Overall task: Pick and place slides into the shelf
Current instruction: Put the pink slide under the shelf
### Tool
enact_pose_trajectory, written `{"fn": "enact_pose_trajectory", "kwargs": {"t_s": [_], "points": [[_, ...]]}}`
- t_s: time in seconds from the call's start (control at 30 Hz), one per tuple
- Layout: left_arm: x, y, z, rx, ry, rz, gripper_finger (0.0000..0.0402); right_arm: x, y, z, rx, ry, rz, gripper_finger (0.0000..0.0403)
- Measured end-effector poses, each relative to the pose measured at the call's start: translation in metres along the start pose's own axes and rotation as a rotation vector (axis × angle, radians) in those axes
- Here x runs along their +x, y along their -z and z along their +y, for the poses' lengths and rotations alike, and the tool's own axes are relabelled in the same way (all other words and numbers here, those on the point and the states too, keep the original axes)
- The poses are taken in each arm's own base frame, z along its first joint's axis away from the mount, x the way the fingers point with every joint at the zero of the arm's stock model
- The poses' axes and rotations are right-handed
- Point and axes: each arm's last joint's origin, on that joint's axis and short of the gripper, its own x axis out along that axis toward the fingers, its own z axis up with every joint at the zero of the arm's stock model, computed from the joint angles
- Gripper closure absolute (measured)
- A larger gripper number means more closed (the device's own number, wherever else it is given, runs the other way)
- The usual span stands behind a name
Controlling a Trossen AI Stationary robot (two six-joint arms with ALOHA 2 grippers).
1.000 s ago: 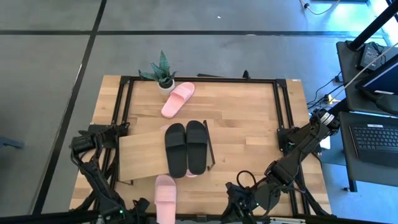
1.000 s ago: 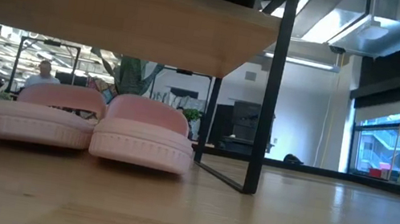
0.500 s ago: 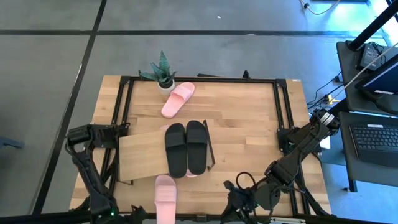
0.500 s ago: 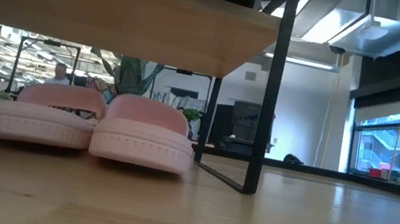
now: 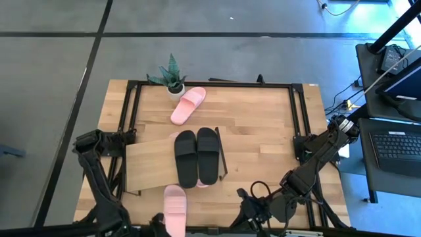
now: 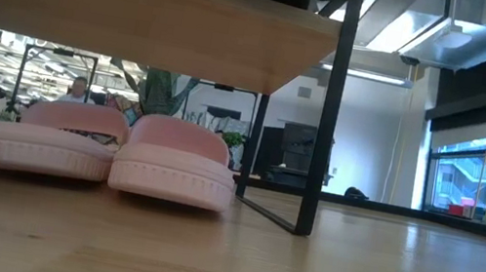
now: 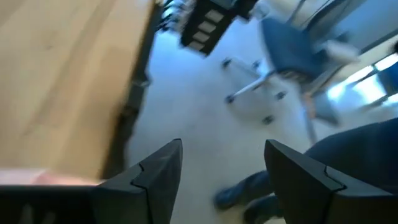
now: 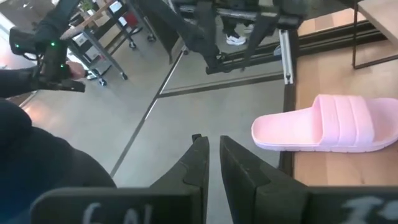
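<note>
The shelf (image 5: 152, 166) stands mid-table with the black pair of slides (image 5: 196, 157) on its top board. Two pink slides (image 6: 174, 162) rest on their soles on the table under it. Another pink slide (image 5: 188, 104) lies by the far edge, and one more (image 5: 174, 204) lies at the near edge, also seen as the pink slide (image 8: 323, 124) in the right wrist view. My left gripper (image 7: 224, 146) is open over the near-left table edge, holding nothing. My right gripper (image 8: 210, 142) is shut and empty, right of the near slide.
A potted plant (image 5: 172, 79) stands at the far edge next to the far pink slide. Black frame rails (image 5: 210, 84) run around the tabletop. The shelf's black end frame (image 6: 331, 111) stands on the table. A desk with a laptop (image 5: 398, 146) is off the right side.
My left arm has risen at the table's near-left corner, beside the near pink slide, and its links have shifted in the high view. The slides and the shelf lie as before.
</note>
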Motion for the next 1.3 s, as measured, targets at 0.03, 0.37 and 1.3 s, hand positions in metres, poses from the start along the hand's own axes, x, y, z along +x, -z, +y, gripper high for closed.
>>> {"fn": "enact_pose_trajectory", "kwargs": {"t_s": [0.03, 0.37, 1.3], "points": [[-0.001, -0.003, 0.002, 0.005, -0.031, 0.024, 0.0184, 0.0, 0.0, 0.0, 0.004, 0.001, -0.001, 0.0361], [0.009, 0.008, 0.039, 0.022, -0.365, 0.274, 0.0184, 0.01, 0.007, -0.004, 0.0, 0.056, -0.006, 0.0361], [0.066, 0.054, 0.06, 0.044, -0.484, 0.455, 0.0184, 0.02, 0.011, -0.013, -0.003, 0.087, 0.008, 0.0361]]}}
